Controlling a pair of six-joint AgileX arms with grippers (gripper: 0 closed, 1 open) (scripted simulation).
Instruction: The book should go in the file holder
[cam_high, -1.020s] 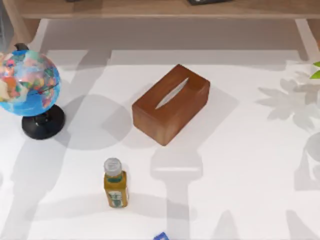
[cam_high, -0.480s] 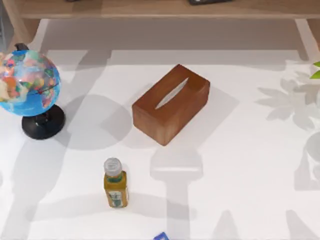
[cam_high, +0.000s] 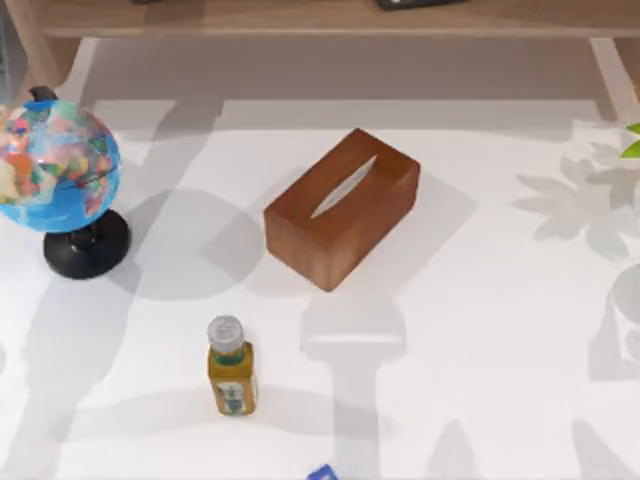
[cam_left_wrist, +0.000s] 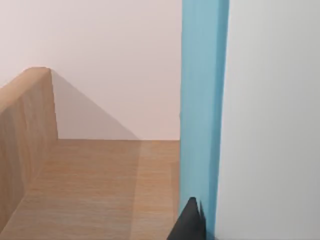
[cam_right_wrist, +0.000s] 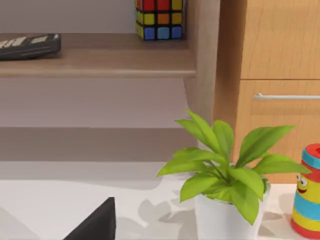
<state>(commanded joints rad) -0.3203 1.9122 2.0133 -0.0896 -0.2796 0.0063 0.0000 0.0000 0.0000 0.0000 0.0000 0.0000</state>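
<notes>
By a wooden shelf (cam_left_wrist: 100, 190), a long blue edge (cam_left_wrist: 200, 100), likely the book, is seen right against the left gripper (cam_left_wrist: 190, 225), so that arm is judged nearer than the right gripper (cam_right_wrist: 95, 225) by the plant (cam_right_wrist: 225, 165); neither grip can be told.

The tissue box (cam_high: 341, 208) is showing smooth brown wood, the globe (cam_high: 57, 165) is looking glossy, and the white table (cam_high: 500, 330) is looking matt.
</notes>
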